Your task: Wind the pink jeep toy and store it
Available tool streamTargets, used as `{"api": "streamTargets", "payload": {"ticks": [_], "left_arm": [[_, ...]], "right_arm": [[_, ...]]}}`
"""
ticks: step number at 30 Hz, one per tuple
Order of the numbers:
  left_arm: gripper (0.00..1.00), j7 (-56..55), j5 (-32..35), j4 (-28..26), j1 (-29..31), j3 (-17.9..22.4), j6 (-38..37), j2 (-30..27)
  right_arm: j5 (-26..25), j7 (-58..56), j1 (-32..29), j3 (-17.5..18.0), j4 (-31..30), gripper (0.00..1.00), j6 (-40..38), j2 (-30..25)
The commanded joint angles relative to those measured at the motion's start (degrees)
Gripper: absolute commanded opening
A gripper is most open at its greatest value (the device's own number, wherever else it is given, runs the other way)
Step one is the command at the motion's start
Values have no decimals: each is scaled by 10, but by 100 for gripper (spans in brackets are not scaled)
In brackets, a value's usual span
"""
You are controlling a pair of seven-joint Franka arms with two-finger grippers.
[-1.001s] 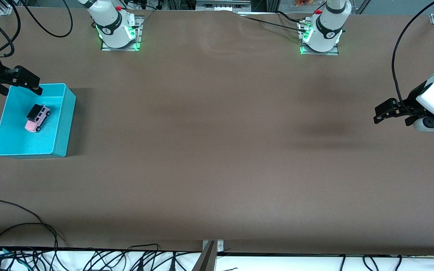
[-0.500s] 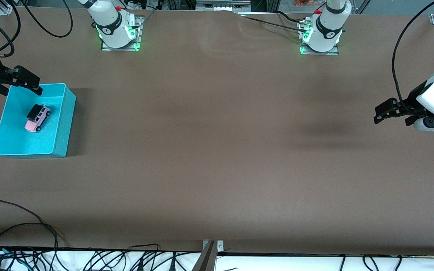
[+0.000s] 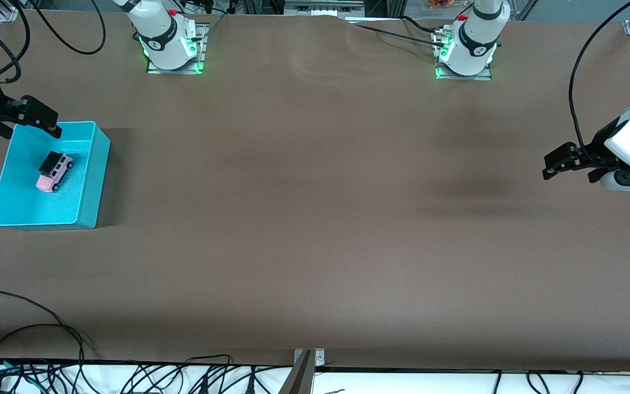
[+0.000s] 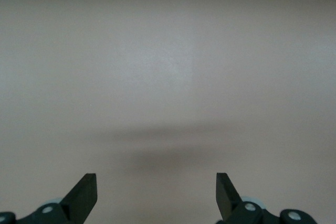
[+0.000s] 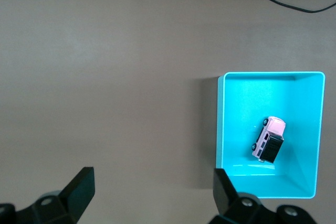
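Where the front view looks down on the matte brown bench [image 3: 315, 219], the boxy pink jeep toy with a black roof section [image 3: 54, 171] sits on its small dark wheels inside the smooth, rectangular turquoise plastic bin [image 3: 95, 180] at the right arm's end. The right pincer [image 3: 47, 121] hangs over the bin's rim, its black fingers apart and empty. The left pincer [image 3: 553, 164] waits above bare bench at the left arm's end.

In the left wrist view, the left pincer [image 4: 156, 195] shows two dark wedge-shaped fingertips set wide apart over plain bench.

In the right wrist view, the right pincer [image 5: 153, 188] stands spread, and the jeep [image 5: 269, 139] lies slantwise on the bin's [image 5: 220, 124] glossy floor.
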Motion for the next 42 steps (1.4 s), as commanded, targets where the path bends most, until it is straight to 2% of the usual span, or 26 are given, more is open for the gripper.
{"api": "streamTargets", "payload": {"ticks": [1, 42], "left_arm": [[100, 3, -4, 2, 0, -3, -5, -5], [100, 4, -3, 2, 4, -18, -7, -9]], "right_arm": [[-1, -10, -3, 1, 5, 100, -8, 0], [-2, -10, -3, -1, 10, 100, -9, -1]]}}
